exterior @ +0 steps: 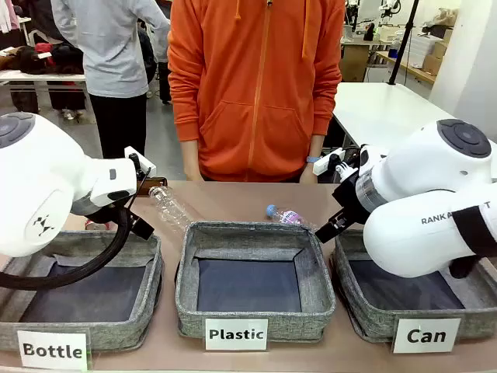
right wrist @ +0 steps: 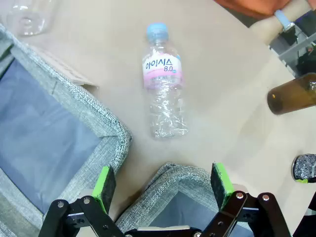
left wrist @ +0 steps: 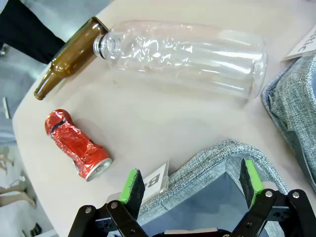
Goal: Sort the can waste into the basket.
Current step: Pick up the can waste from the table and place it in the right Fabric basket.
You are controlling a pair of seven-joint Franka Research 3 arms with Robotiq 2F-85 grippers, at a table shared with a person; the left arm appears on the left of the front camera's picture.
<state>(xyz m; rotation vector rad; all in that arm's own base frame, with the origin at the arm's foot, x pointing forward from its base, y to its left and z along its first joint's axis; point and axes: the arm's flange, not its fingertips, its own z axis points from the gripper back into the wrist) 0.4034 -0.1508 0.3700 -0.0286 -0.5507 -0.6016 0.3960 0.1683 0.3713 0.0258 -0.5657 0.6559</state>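
A brown counter [exterior: 233, 203] holds three grey woven baskets in a row, labelled Bottle, Plastic and Can. A person [exterior: 256, 85] in an orange hooded top stands at the far side.

The left tool [left wrist: 191, 181] is released, its green pads spread wide and holding nothing. It hangs over the corner of the Bottle basket [left wrist: 217, 157]. In the left wrist view, the crushed red can [left wrist: 76, 144] lies on its side on the bare counter. It is near the left pad, off to that pad's side and a little beyond it, and apart from the basket's corner. Farther off lie a brown glass bottle [left wrist: 69, 57] and a large clear plastic bottle [left wrist: 187, 57], the clear one's mouth touching the brown one's base end or nearly so.

The right tool [right wrist: 163, 180] is also released and empty. It is poised over a corner of the Can basket [exterior: 363, 325], which has nothing in it where its floor shows. In the right wrist view, a small water bottle [right wrist: 165, 81] with a pink label lies on the counter straight ahead of the pads. The Plastic basket [right wrist: 89, 108] is to one side. At the opposite edge of that view, level with the pads and well off to their side, a dark can [right wrist: 306, 168] is partly cut off. A second brown bottle [right wrist: 296, 94] lies beyond it.
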